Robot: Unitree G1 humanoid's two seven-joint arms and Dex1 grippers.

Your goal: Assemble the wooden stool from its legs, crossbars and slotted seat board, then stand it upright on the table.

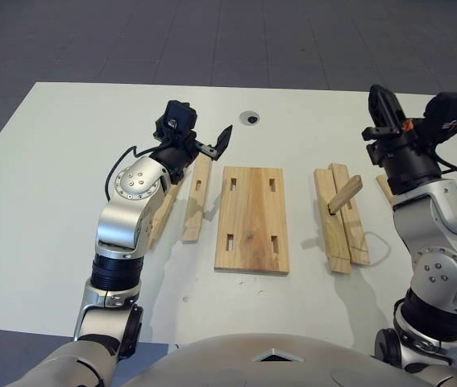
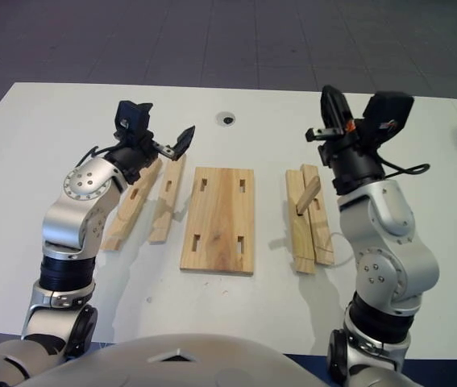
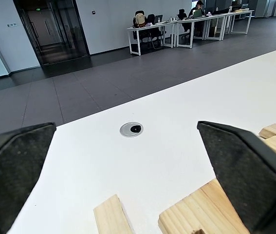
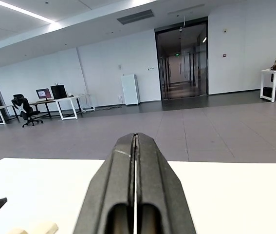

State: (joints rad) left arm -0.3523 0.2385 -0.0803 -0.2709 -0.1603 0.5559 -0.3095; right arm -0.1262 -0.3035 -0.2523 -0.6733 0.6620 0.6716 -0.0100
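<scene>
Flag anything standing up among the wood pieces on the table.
One short pale wooden bar stands up from the left one of the two pale wooden strips right of the slotted wooden seat board, its lower end fitted in that strip.

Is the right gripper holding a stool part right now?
No, the right gripper has its fingers pressed flat together with nothing between them.

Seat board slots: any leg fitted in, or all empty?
Empty. The seat board lies flat on the table, all four slots showing as open holes; the loose wooden pieces lie either side of it.
</scene>
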